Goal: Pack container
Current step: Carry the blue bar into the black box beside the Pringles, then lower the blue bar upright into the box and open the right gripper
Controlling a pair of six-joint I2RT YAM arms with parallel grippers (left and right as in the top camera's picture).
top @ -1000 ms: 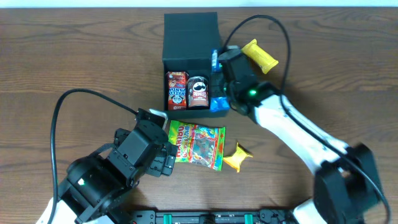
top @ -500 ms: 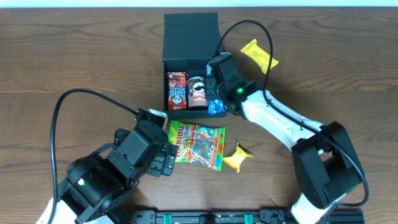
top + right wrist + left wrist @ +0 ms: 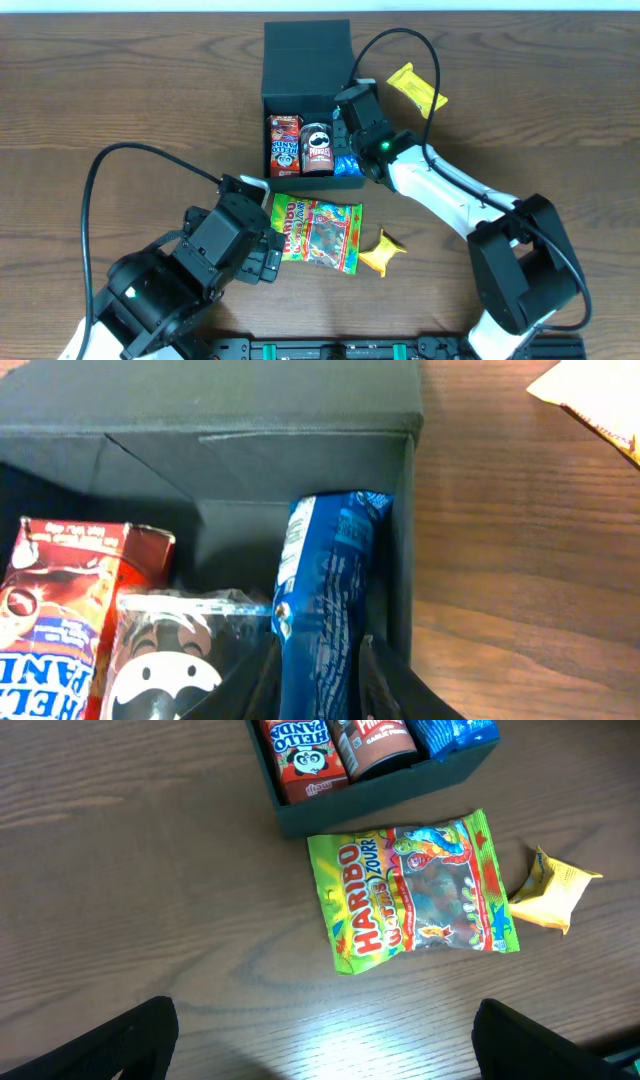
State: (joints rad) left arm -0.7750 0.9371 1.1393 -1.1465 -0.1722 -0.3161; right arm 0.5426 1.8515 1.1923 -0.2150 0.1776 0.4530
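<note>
Overhead: the container (image 3: 305, 50), square and of matte dark card, sits on the wood-grain bench (image 3: 120, 80) toward its far edge. Its flap lid opens away from the robot, so its length runs near-to-far.

Left wrist: the left end effector (image 3: 320, 1040) gapes wide above a glossy Haribo bag (image 3: 415, 895).

Right wrist alone shows the grip: the right end effector (image 3: 320, 690) pinches a crinkly blue packet (image 3: 325, 580) on edge against the container's right wall.

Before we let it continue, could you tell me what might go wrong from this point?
The blue packet, pinched by the right gripper, sits tight between the Pringles can and the wall of the container; pushing down may crumple it or tip the can. The Haribo bag may be too wide for the remaining space.
</note>
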